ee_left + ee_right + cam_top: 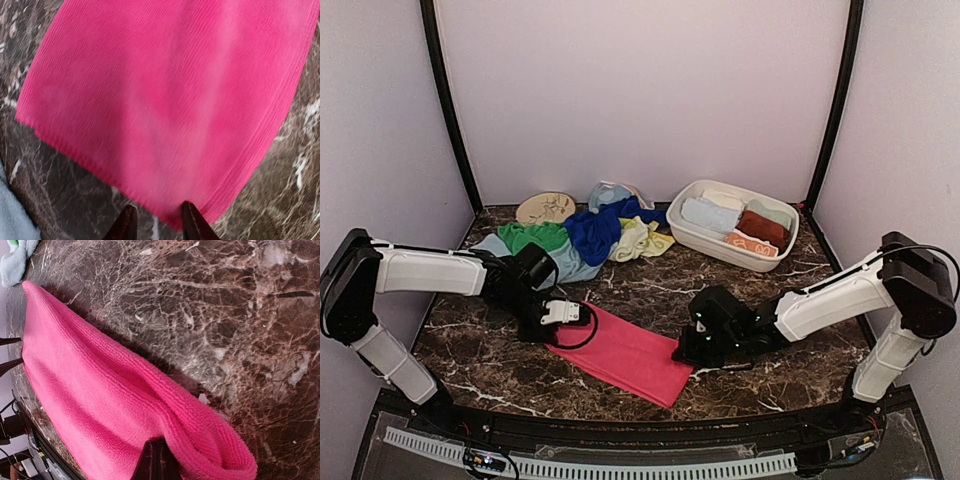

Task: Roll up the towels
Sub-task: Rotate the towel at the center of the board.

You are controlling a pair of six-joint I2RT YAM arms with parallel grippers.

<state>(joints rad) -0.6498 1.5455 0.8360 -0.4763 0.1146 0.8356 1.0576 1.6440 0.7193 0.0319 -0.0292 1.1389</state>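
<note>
A dark brown marble table [630, 285] stands inside pale walls [640, 90]. On its near half lies the pink towel [625, 355], spread flat as a long strip that runs slantwise between the two arms.

The left gripper [159, 226] is at the pink towel's left end. Its fingers [125, 227] stand a narrow way apart with bare marble showing between them, and one tip overlaps the hem there. The towel lies flat in front of them.

The right gripper [156, 464] is at the pink towel's right end, its fingers pressed together on the cloth. There the edge is raised off the table in a soft curled fold.

Behind the pink towel, towards the back wall, is a loose heap of towels [590, 232]: pale blue, green, royal blue and lime-yellow, tumbled over one another. Behind the pink towel and to its right sits a white basin [712, 247] with rolled towels [712, 215] laid side by side in it. A round tan disc [546, 208] lies behind the heap's left side, farthest from the pink towel.
</note>
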